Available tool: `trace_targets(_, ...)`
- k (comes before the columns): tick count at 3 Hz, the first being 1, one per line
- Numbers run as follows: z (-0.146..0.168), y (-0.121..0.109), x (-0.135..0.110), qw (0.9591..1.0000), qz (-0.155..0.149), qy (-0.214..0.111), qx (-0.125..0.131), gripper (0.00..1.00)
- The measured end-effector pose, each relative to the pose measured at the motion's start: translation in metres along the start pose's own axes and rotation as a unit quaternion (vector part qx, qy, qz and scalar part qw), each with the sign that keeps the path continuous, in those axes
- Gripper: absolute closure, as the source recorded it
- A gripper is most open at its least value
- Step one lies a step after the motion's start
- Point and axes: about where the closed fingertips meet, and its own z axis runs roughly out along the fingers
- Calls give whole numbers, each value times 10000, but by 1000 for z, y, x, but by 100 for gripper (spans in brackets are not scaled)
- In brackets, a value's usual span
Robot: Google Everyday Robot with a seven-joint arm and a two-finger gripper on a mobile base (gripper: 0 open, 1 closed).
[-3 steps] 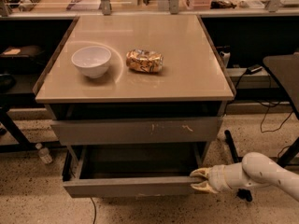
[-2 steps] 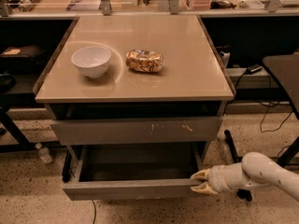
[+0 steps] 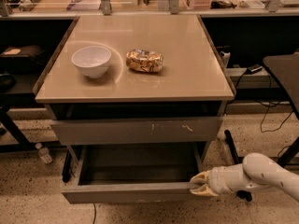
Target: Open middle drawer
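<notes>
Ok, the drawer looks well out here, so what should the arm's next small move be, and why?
Probably ease the gripper away from the panel. The middle drawer already stands well out below the scratched front, its grey interior open to view, and the gripper sits at the right end of its front panel, so more pulling seems to add little.

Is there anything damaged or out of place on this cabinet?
Pale scratch marks mar the grey front above the open middle drawer. On top, a crumpled packet lies beside the bowl. The gripper is at the drawer's right corner.
</notes>
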Motion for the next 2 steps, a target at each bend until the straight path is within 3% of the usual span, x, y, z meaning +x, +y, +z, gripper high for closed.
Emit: trace_targets(2, 11, 0, -6, 9999, -41, -20, -115, 36)
